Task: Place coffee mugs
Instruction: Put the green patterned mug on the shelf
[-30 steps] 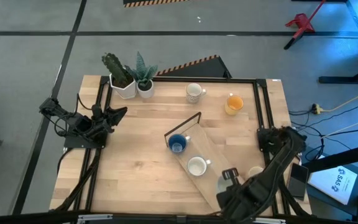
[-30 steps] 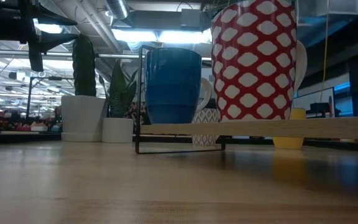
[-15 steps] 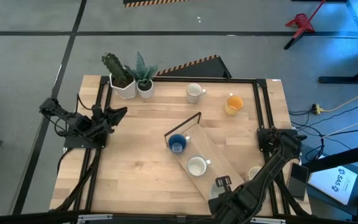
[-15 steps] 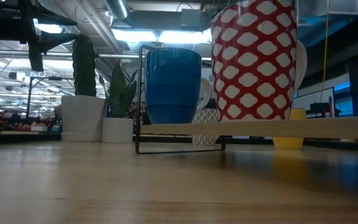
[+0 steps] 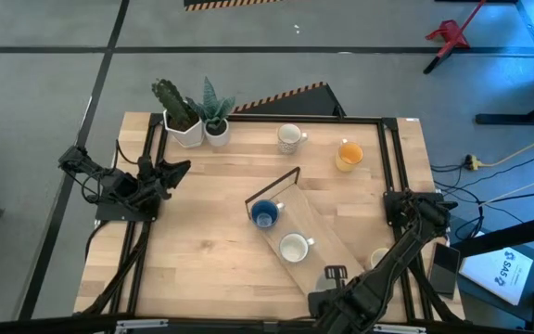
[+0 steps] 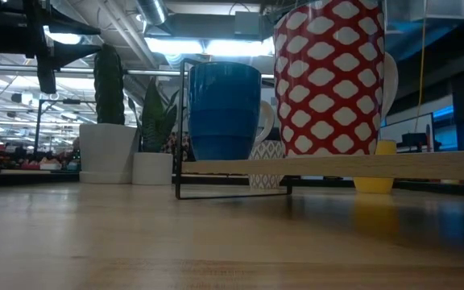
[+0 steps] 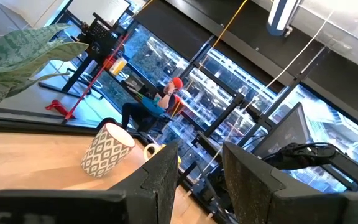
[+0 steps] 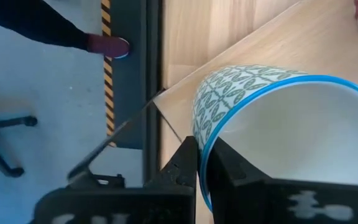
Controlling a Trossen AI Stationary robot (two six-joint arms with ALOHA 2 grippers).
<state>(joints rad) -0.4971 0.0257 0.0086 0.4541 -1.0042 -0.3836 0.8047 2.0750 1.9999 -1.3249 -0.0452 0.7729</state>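
In the high view a slanted wooden board (image 5: 315, 239) carries a dark blue mug (image 5: 264, 215) and a mug with a white inside (image 5: 293, 248). In the low view that second mug is red and white (image 6: 333, 76), standing beside the blue mug (image 6: 224, 113). My right gripper (image 5: 329, 281) is at the board's near end, shut on a green-patterned, blue-rimmed mug (image 8: 278, 118) that the arm partly hides from above. A white patterned mug (image 5: 290, 138), an orange mug (image 5: 348, 155) and a cream mug (image 5: 379, 257) stand on the table. My left gripper (image 5: 182, 167) waits open at the left. My right gripper holds the patterned mug by its blue rim (image 8: 205, 146), on the side nearest the wrist. The wall runs between the two fingers, one finger (image 8: 224, 168) inside the mug and the other outside. The mug hangs over the board's near corner; whether it rests there does not show.
Two white pots with green plants (image 5: 193, 125) stand at the far left corner. A thin black wire frame (image 5: 281, 181) rises at the board's far end. Bare wood lies between the left arm and the board. The table's near edge is close to the right gripper.
My right arm has moved toward the table's near-left, carrying the mug along the board's near end. The mug, partly visible from above a second ago, is still partly visible now. The cream mug at the right has come further out from behind the arm.
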